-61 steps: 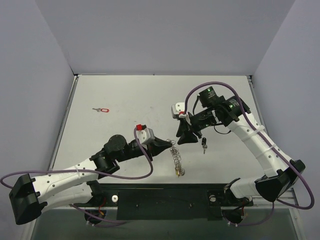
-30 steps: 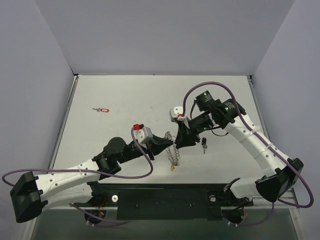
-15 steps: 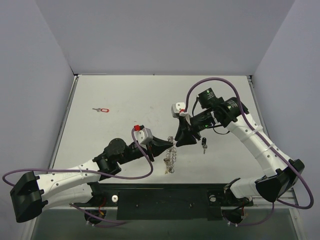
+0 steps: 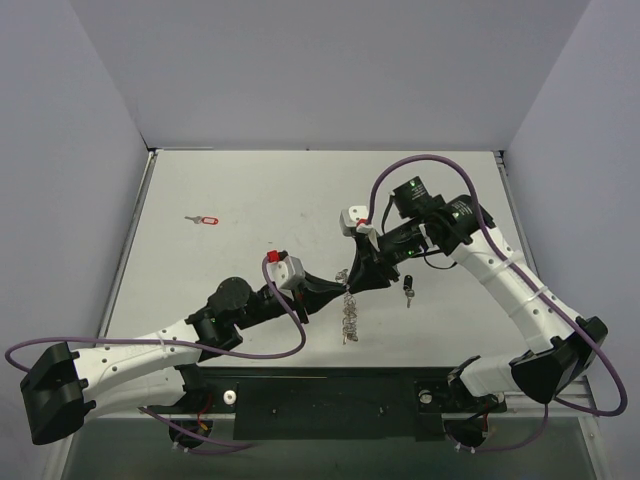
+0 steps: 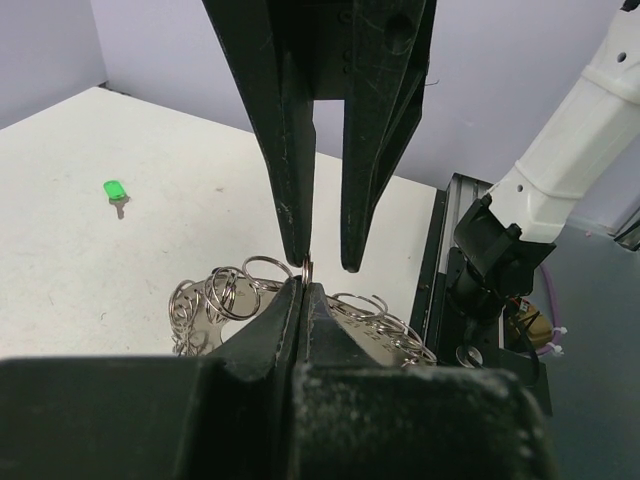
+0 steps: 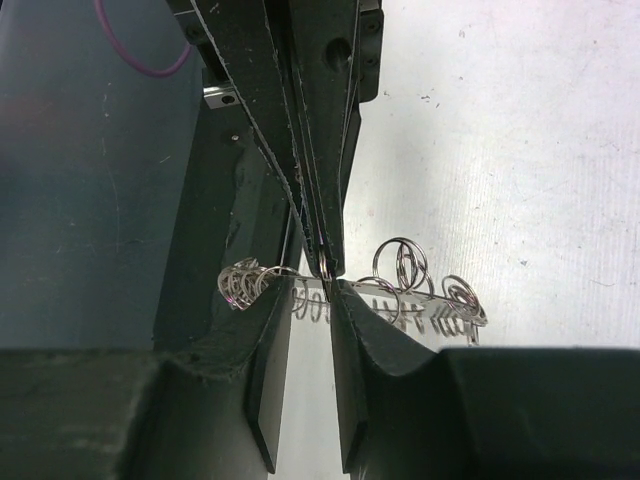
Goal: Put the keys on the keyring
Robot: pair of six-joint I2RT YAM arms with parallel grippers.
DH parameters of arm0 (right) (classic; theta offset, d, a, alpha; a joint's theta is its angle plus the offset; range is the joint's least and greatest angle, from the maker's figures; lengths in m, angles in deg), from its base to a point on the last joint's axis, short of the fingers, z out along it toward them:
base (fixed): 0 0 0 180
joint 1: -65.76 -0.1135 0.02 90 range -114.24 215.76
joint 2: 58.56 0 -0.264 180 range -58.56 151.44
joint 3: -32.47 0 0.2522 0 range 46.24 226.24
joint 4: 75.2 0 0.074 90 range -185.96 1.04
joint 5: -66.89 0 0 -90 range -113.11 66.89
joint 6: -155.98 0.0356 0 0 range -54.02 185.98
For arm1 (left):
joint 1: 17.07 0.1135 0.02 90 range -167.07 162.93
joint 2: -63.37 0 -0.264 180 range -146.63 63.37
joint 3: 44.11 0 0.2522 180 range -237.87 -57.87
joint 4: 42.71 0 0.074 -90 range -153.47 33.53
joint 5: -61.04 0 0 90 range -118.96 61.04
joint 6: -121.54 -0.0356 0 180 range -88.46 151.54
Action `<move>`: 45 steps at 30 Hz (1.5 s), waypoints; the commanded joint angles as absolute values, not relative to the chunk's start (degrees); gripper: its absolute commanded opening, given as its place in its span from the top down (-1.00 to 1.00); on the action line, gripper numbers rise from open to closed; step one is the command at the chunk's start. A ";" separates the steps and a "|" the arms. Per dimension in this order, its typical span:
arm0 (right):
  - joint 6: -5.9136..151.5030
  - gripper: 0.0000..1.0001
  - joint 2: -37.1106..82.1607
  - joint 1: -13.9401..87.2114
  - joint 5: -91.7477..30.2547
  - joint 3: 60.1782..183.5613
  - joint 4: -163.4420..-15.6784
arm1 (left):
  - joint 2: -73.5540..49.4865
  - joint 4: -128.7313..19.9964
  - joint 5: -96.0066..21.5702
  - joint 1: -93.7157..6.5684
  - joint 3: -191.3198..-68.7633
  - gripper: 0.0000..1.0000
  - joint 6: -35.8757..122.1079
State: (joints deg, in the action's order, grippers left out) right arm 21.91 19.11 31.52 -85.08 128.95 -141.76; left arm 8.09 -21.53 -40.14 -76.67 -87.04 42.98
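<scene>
The keyring (image 4: 349,316), a silvery strip strung with many small rings, hangs from my left gripper (image 4: 338,291), which is shut on one of its rings (image 5: 307,268). My right gripper (image 4: 352,281) meets the left one tip to tip. Its fingers (image 6: 275,340) stand slightly apart on either side of the left fingertips and the held ring (image 6: 325,268). The keyring shows in the right wrist view (image 6: 420,292) and the left wrist view (image 5: 230,300). A dark-headed key (image 4: 408,291) lies right of the grippers. A red-headed key (image 4: 205,219) lies far left. A green-headed key (image 5: 114,190) lies on the table.
The white table (image 4: 250,200) has a raised rail along its near edge (image 4: 330,392), where the arm bases sit. Purple cables (image 4: 285,300) loop near both wrists. Grey walls close in the back and sides.
The right gripper has barely moved and stays at the left gripper's tip. The hanging keyring has swung.
</scene>
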 commanded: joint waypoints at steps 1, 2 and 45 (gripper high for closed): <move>21.86 0.64 20.19 31.13 -86.83 129.29 -141.61 | 9.49 -14.90 -40.12 -77.10 -87.49 1.00 43.58; 21.77 0.64 20.28 31.13 -86.74 129.12 -141.52 | 9.67 -14.72 -40.12 -77.10 -87.23 1.00 43.66; 19.93 1.00 19.58 30.78 -90.08 127.27 -141.61 | 8.70 -9.89 -37.84 -77.81 -85.38 1.00 46.13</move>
